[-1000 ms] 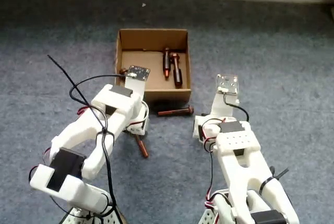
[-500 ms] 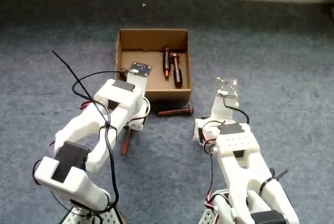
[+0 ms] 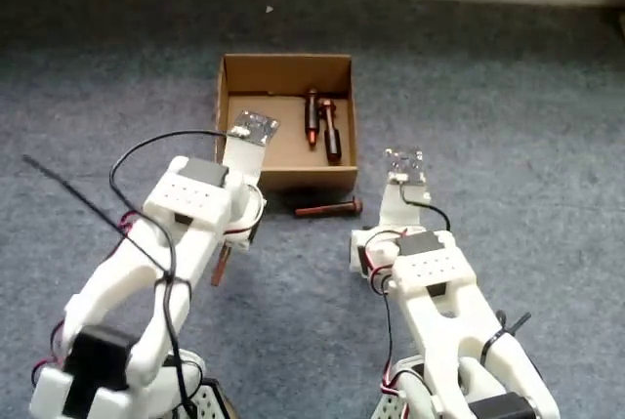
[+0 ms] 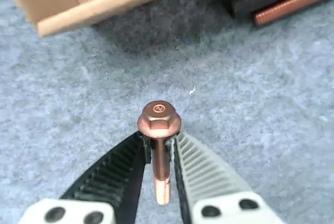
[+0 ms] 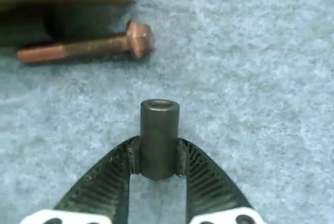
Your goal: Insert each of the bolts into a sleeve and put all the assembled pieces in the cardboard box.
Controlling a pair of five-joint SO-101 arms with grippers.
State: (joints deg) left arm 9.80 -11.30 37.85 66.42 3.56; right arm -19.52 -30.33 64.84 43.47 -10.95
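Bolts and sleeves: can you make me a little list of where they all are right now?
Left tool: shut on a bolt, held by its shank
Right tool: shut on a dark sleeve
Loose bolt: lying on the carpet, just outside the box's near wall
Cardboard box: three assembled pieces inside

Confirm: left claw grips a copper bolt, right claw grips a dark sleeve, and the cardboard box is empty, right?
Not empty: three bolt-and-sleeve assemblies are lying in the open brown cardboard box. The left claw does grip the copper-coloured hex-head bolt, the right claw the dark cylindrical metal sleeve.
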